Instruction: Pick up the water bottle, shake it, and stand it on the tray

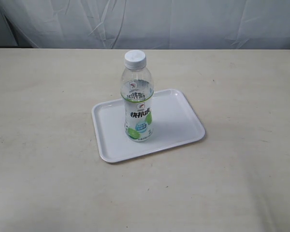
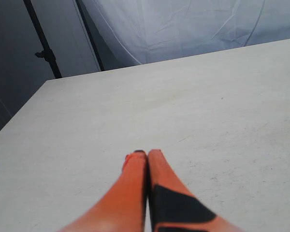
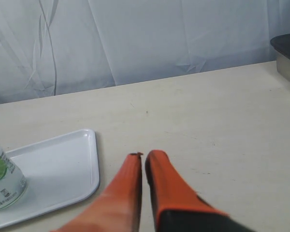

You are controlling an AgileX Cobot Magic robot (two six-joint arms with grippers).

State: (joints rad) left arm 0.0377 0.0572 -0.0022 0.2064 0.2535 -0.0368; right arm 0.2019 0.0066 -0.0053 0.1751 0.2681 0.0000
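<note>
The water bottle (image 1: 137,96), clear with a white cap and a white-and-green label, stands upright on the white tray (image 1: 176,118) in the middle of the table. Neither gripper shows in the exterior view. In the right wrist view the tray (image 3: 63,164) lies beside my right gripper (image 3: 143,155), whose orange fingers are shut with nothing between them; the bottle's base (image 3: 2,186) shows at the picture's edge. My left gripper (image 2: 145,153) is shut and empty over bare tabletop, with the bottle and tray out of its view.
A pale tabletop (image 1: 48,169) surrounds the tray, with a white cloth backdrop (image 1: 183,21) behind it. A metal container (image 3: 287,58) sits at the table's far corner in the right wrist view. A dark stand (image 2: 43,48) rises beyond the table edge in the left wrist view.
</note>
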